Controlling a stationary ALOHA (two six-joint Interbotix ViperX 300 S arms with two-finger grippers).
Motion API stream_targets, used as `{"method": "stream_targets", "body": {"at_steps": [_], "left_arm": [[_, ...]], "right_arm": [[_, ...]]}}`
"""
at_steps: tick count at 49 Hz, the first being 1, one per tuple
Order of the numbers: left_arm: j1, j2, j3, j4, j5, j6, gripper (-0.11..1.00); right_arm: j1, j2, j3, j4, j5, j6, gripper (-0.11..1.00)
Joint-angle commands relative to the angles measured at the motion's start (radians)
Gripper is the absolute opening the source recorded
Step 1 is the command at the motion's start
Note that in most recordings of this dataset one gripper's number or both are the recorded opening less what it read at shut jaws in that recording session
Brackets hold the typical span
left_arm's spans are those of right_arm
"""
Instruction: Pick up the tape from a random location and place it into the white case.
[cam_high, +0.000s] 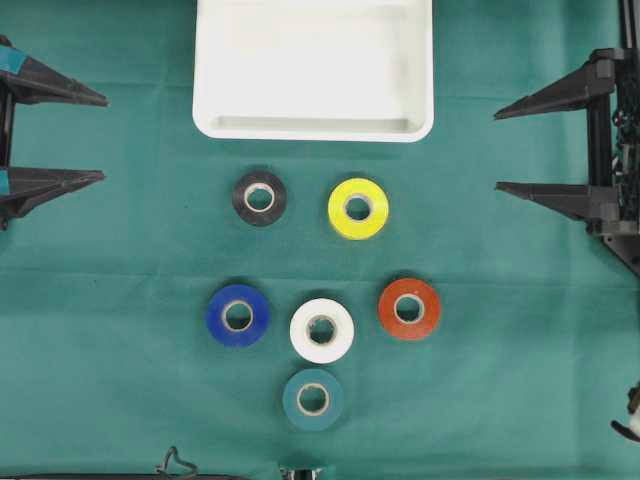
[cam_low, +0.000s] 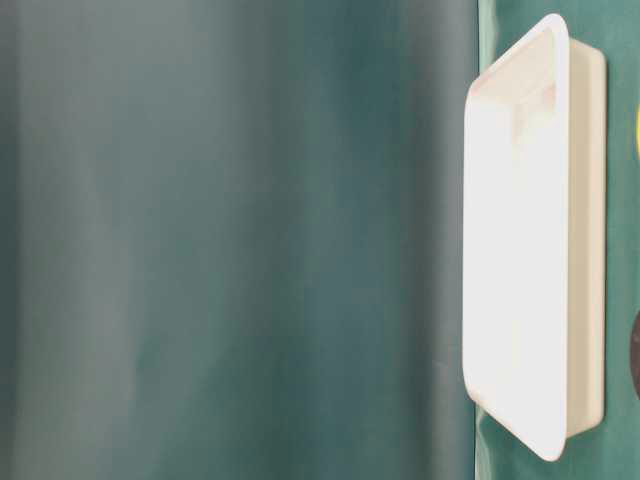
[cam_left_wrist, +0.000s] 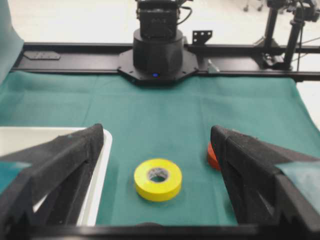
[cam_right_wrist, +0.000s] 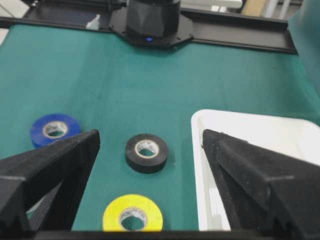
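We are looking down on a green cloth (cam_high: 120, 260) with the white case (cam_high: 313, 128) lying at twelve o'clock, its long side running across the view, nothing sitting inside it. Six tape rolls are lying flat below it, all apart from one another and from the case. The black tape (cam_high: 260, 198) is sitting just under the case at about eleven o'clock of the group, the yellow tape (cam_high: 358, 208) beside it at one o'clock. Lower down, the blue tape (cam_high: 238, 315) is lying at nine o'clock, the white tape (cam_high: 322, 330) in the middle, the red tape (cam_high: 409, 308) at three o'clock, and the teal tape (cam_high: 313, 399) at six o'clock, just beneath the white one.

We are seeing the left gripper (cam_high: 95, 138) waiting at the nine o'clock edge with its claw spread wide, holding nothing. The right gripper (cam_high: 505, 150) is hanging at the three o'clock edge, its claw likewise gaping wide and holding nothing. Both are staying well apart from the rolls
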Motion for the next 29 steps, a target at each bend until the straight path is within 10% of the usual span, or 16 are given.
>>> {"method": "stream_targets", "body": {"at_steps": [1, 29], "left_arm": [[-0.028, 0.02, -0.025, -0.002, -0.005, -0.002, 1.0], [-0.051, 0.17, -0.08, 0.0, -0.052, 0.0, 1.0]], "right_arm": [[-0.002, 0.003, -0.026, -0.002, -0.008, -0.002, 0.93], [-0.002, 0.006, -0.026, -0.003, -0.008, -0.002, 0.93]]}}
